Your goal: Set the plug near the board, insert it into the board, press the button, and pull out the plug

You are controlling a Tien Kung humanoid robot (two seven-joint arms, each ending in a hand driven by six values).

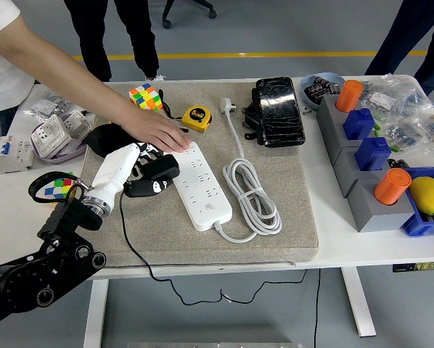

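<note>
Left hand (130, 168): black-and-white fingers clenched around black plug (153, 178), held just left of white board (200, 185), apart from its sockets. Board: flat on grey mat (275, 239) atop white surface (14, 210). Person's hand (159, 133): pressing board's far end.

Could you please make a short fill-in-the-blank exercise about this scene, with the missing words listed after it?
1. The left hand holds a black ____ just off the strip's left side.
2. A person's hand presses on the far end of the white power ____.
3. The yellow tape measure lies beside a colourful ____.
4. At the table's right edge, a yellow ____ lies in a blue bin.

Missing words: plug; strip; cube; lemon
</note>
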